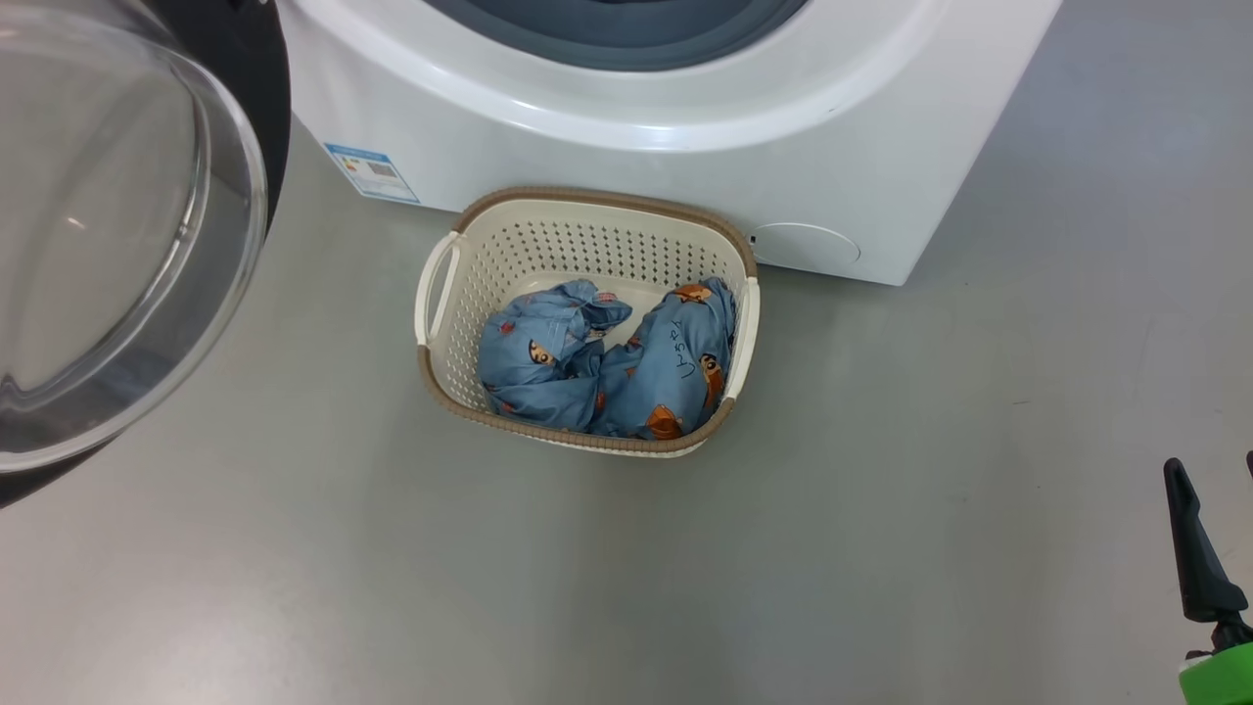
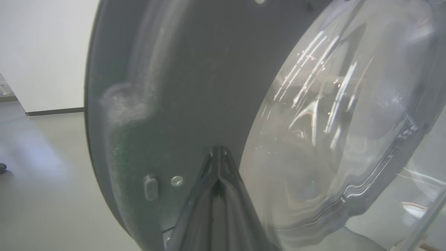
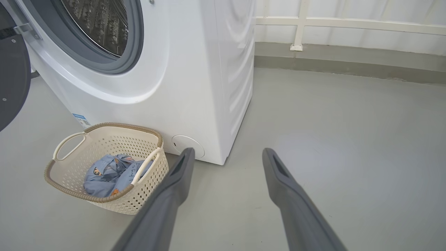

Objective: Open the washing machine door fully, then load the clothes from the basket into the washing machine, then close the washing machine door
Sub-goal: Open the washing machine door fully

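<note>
Seen from the head camera, the washing machine [image 1: 626,147] stands at 12 o'clock with its door [image 1: 117,225] swung open at 9 o'clock, the clear glass bowl bulging toward the lens. The basket [image 1: 548,245] sits on the grey floor [image 1: 881,490] at the centre of the picture, its far rim just beside the machine's front, at 6 o'clock from the grey seal [image 1: 607,39] of the opening. The clothes [image 1: 607,362], two crumpled light-blue pieces, lie side by side inside the basket. A blue label [image 1: 372,173] shows on the machine's front at 10 o'clock from the basket. The right gripper [image 1: 1212,460] hangs at 4 o'clock, well apart from the basket; its own wrist camera shows the two fingers spread wide and empty over bare floor, with the steel drum [image 3: 101,24] at 11 o'clock. In the left wrist camera, the left gripper [image 2: 218,150] has its fingers pressed together on nothing, their tips close against the door's dark inner ring; whether they touch it cannot be told.
</note>
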### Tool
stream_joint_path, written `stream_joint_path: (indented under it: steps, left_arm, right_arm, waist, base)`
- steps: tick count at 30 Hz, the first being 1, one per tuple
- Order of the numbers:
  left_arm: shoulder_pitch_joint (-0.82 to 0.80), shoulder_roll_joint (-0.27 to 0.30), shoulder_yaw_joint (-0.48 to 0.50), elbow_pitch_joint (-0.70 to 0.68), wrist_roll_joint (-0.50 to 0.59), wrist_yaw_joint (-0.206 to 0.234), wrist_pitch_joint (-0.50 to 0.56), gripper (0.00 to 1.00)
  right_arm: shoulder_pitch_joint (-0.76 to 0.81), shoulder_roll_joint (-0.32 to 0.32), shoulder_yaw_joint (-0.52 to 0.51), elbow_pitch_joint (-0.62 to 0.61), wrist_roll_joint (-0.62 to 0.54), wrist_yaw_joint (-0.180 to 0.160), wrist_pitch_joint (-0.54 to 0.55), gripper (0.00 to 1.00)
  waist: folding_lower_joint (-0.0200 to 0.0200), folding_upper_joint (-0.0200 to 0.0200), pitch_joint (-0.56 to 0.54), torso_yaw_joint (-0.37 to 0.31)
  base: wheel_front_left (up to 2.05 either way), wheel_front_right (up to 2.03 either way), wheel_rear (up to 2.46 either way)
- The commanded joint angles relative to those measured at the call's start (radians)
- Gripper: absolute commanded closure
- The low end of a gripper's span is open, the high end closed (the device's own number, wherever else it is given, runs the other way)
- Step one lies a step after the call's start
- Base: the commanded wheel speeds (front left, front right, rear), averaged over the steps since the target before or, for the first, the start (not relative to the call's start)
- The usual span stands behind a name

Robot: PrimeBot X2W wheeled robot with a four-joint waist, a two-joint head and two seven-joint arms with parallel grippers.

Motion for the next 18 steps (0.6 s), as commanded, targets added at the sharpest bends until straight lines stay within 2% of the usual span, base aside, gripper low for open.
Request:
stream_joint_path:
  steps: [1,7,18]
  left_arm:
    - [-0.017,0.080,0.033,-0.011,0.015,0.010,-0.005,1.00]
    - [-0.021,0.069,0.034,-0.005,0.042,0.009,-0.005,1.00]
    - [0.112,-0.092,-0.001,-0.162,0.068,-0.019,-0.005,1.00]
  right_arm:
    - [-0.007,-0.025,0.017,-0.024,0.005,0.002,-0.012,0.00]
    - [-0.010,-0.022,0.024,-0.016,0.003,0.002,-0.012,0.00]
    - [0.023,0.002,0.039,-0.001,-0.004,0.002,-0.012,0.00]
  waist:
    - [-0.0002,-0.0001,0.000,-0.001]
    - [-0.0002,-0.0001,-0.025,-0.003]
    - [-0.0002,-0.0001,-0.136,-0.003]
  base:
    - [0.00,0.00,0.00]
    - [0.00,0.00,0.00]
    - [0.00,0.00,0.00]
